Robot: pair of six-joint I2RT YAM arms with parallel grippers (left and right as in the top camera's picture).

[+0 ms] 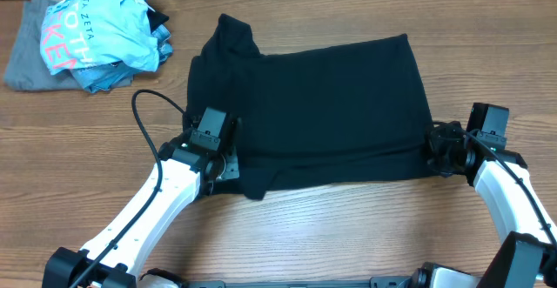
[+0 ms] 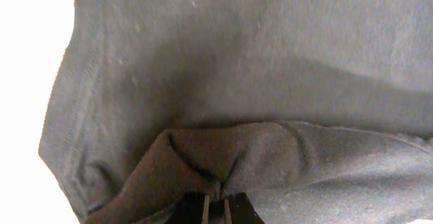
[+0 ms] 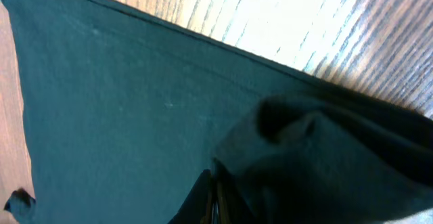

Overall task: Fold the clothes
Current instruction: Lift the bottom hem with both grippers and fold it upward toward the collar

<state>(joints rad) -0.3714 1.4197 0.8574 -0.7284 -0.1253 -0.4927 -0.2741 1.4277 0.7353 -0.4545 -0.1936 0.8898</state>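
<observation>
Since the black T-shirt (image 1: 322, 97) is limp and light, left gripper (image 1: 228, 159) and right gripper (image 1: 435, 149) each pinch one of its near corners — a sensible hold.

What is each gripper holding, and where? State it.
Both pinch the black T-shirt: left gripper a bunched fold at its near-left edge, right gripper its near-right corner.

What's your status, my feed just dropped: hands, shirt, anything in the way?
Left hand shut on black T-shirt, lower-left edge. Right hand shut on its right edge. Light blue shirt and grey garment far left, clear of it.
</observation>
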